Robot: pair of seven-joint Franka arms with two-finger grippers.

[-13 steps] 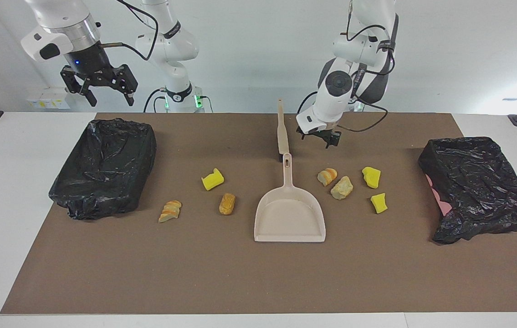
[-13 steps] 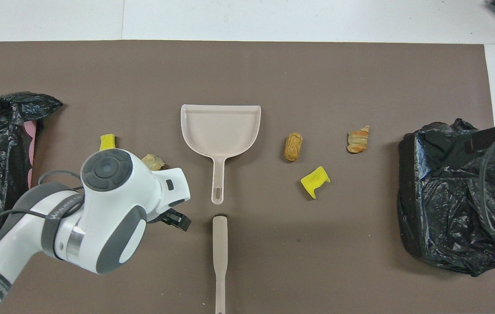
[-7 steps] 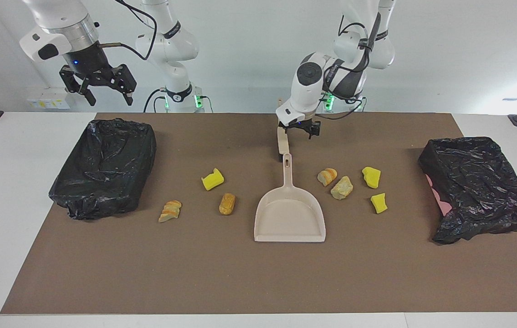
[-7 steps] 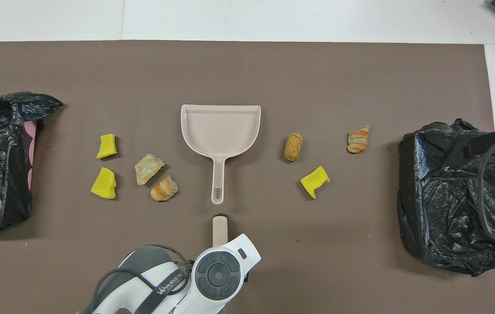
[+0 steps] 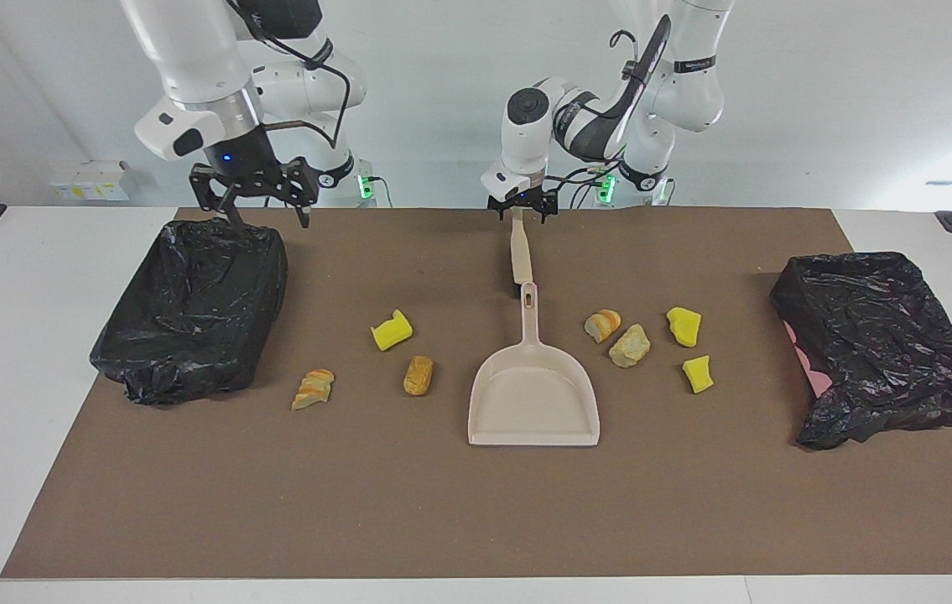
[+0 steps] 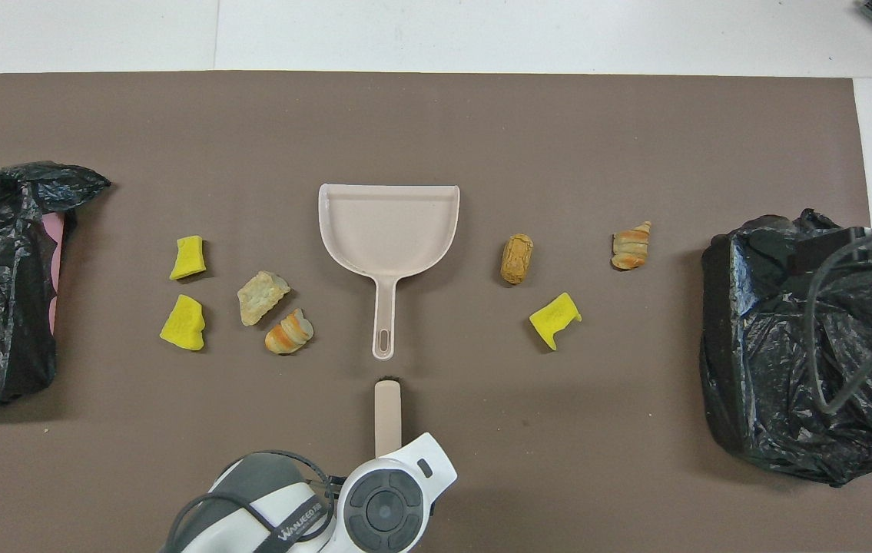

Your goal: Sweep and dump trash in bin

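left hand (image 5: 521, 209) at brush (image 5: 519, 254) handle top | right hand (image 5: 253, 195) over bin (image 5: 195, 306) | dustpan (image 5: 533, 388) mid-table

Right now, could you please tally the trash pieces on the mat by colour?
Yellow sponge chunks: 3
Tan-orange bread pieces: 4
Total: 7

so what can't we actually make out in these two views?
- Left gripper: the overhead view hides it under the arm's own wrist; contact with the brush handle is unclear.
- Brush handle's robot-side end: covered in the overhead view.
- Right gripper: cut off in the overhead view.
- Bin insides: hidden by black bags.
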